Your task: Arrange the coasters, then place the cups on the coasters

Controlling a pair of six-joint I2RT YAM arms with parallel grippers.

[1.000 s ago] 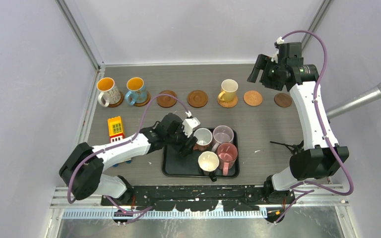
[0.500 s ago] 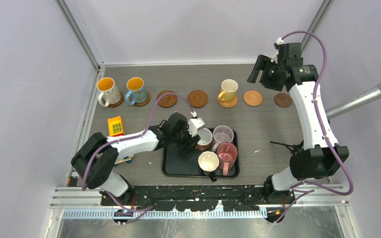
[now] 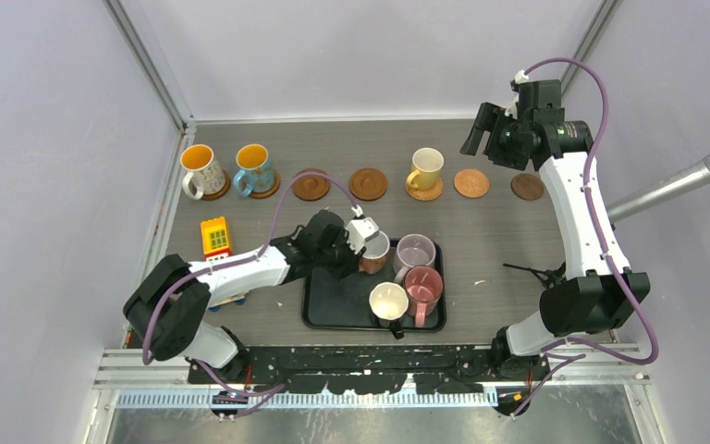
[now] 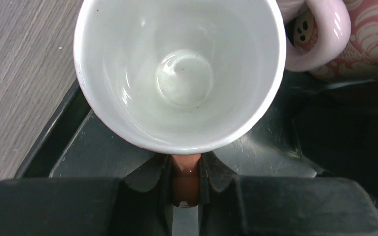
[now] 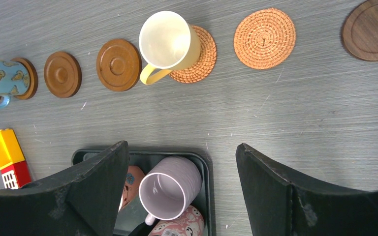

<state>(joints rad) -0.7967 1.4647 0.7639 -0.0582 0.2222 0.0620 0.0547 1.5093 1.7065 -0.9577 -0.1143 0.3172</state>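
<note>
Pinching the brown handle of the white-inside mug with my left gripper, fingers pressed tight on either side of it. That mug is at the middle of the black tray's far edge, right by the rim, with bare tabletop past that edge. On its right the lilac mug crowds in, its handle just beside my mug's lip, so not much room there. Honestly can't tell from the wrist view whether my mug's base is on the tray floor or off it. The pink mug and cream mug take up the near right of the tray. My right gripper hangs high over the back right, jaws spread wide, nothing in them. Along the far edge the coasters run in a row: four bare, three carrying the white-and-orange mug, blue mug and yellow mug. A yellow toy block sits left of the tray, apart from it.
</note>
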